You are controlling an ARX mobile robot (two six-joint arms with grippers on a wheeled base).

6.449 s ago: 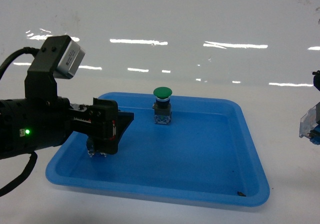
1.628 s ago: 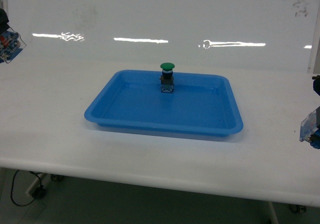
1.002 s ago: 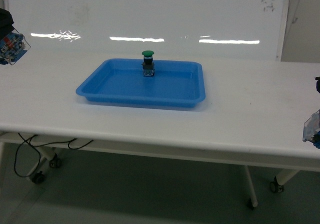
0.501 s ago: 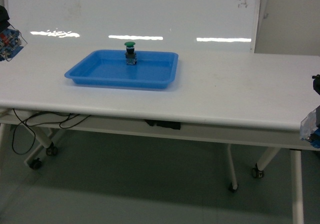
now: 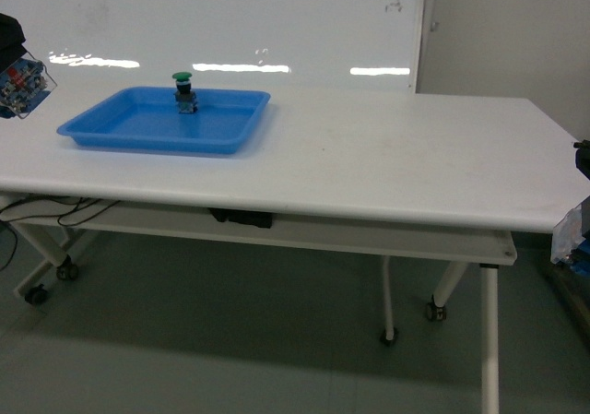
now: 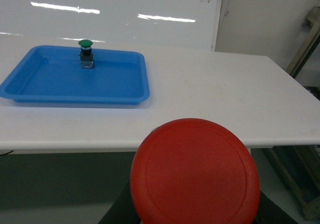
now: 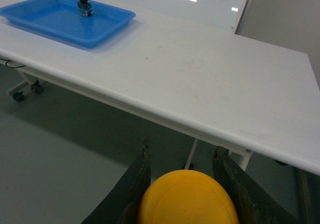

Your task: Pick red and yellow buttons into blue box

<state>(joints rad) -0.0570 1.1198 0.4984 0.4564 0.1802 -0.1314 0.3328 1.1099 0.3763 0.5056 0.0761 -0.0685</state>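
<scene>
Red button (image 6: 195, 171) sits clamped in the left end effector, yellow button (image 7: 187, 198) in the right; transport step; next, find the unseen blue box.

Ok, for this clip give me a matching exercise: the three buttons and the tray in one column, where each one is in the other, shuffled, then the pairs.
Things:
1. red button
2. yellow button
3. green button
4. blue tray

Places:
A. standing upright inside the tray, near its far rim
B. filling the bottom of the left wrist view, off the table
C. lying on the white table, toward its left end in the head view
D. between the right gripper's dark jaws, off the table

Pairs: 1-B, 2-D, 3-A, 4-C
</scene>
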